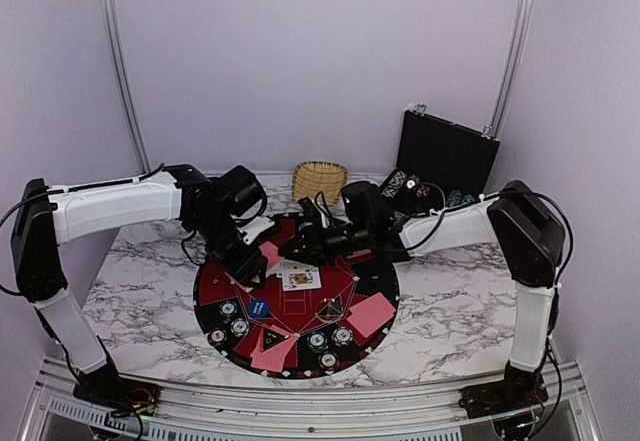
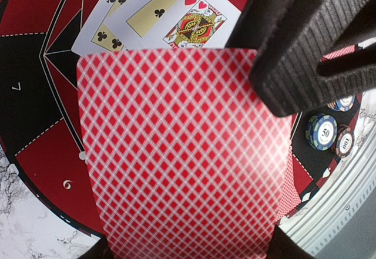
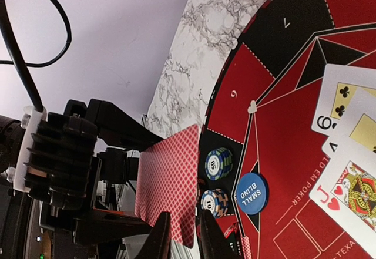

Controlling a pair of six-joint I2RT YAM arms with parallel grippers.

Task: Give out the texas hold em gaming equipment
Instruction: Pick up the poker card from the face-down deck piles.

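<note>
My left gripper [image 2: 188, 253] is shut on a red-backed playing card [image 2: 176, 153], held above the round mat [image 1: 215, 286]. The right gripper [image 3: 185, 238] meets it over the mat's far middle. Its jaws stand slightly apart on either side of the card's [image 3: 170, 182] lower edge, so it is open. Its ribbed fingers [image 2: 305, 41] show in the left wrist view. Three face-up cards [image 1: 298, 277] lie at the mat's centre. A blue small-blind disc [image 3: 251, 193] and two chip stacks [image 3: 218, 162] sit beside them. More chips [image 1: 317, 341] and face-down cards [image 1: 372, 311] lie on the near sectors.
A wicker basket [image 1: 320, 179] stands behind the mat at the back. An open black case [image 1: 445, 151] with chips [image 1: 405, 186] in it stands at the back right. Both arms cross over the mat's far half.
</note>
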